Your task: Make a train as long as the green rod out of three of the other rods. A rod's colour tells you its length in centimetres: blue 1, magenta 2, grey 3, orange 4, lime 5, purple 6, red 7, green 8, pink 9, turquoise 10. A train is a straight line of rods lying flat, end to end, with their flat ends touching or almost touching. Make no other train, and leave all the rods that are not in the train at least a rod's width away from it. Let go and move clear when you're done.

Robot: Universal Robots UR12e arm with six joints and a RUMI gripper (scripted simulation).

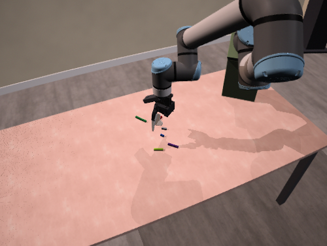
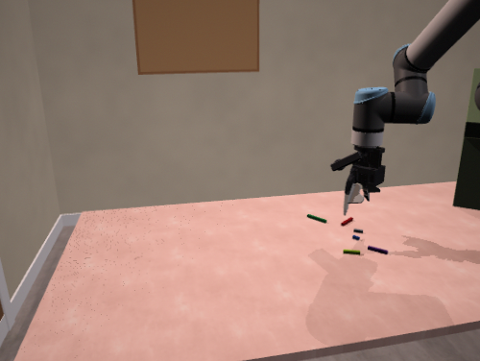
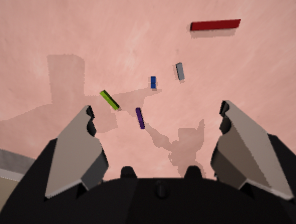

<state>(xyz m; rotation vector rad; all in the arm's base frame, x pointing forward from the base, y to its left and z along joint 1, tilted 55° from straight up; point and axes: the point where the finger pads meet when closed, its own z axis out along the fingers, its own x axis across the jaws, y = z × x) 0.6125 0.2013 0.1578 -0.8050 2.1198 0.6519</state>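
Observation:
My gripper (image 1: pixel 157 126) (image 2: pixel 356 206) (image 3: pixel 154 104) is wide open and empty, above the table. The blue rod (image 1: pixel 162 135) (image 2: pixel 355 237) (image 3: pixel 153 82) lies flat near the grey rod (image 1: pixel 164 128) (image 2: pixel 358 230) (image 3: pixel 180 71), with a gap between them. The red rod (image 1: pixel 161 116) (image 2: pixel 347 221) (image 3: pixel 215 25) lies beyond the grey one, partly hidden by the gripper in the top view. The purple rod (image 1: pixel 172 145) (image 2: pixel 377 250) (image 3: pixel 140 118) and lime rod (image 1: pixel 158 149) (image 2: pixel 351 252) (image 3: pixel 109 100) lie apart on the near side. The green rod (image 1: pixel 140 119) (image 2: pixel 317 218) lies to the left, outside the wrist view. No rods touch.
All the rods lie on the pink table top (image 1: pixel 82 170) (image 2: pixel 192 288). The arm's dark green base block (image 1: pixel 240 82) (image 2: pixel 468 168) stands at the table's back right. Shadows of the arm fall across the rods' area.

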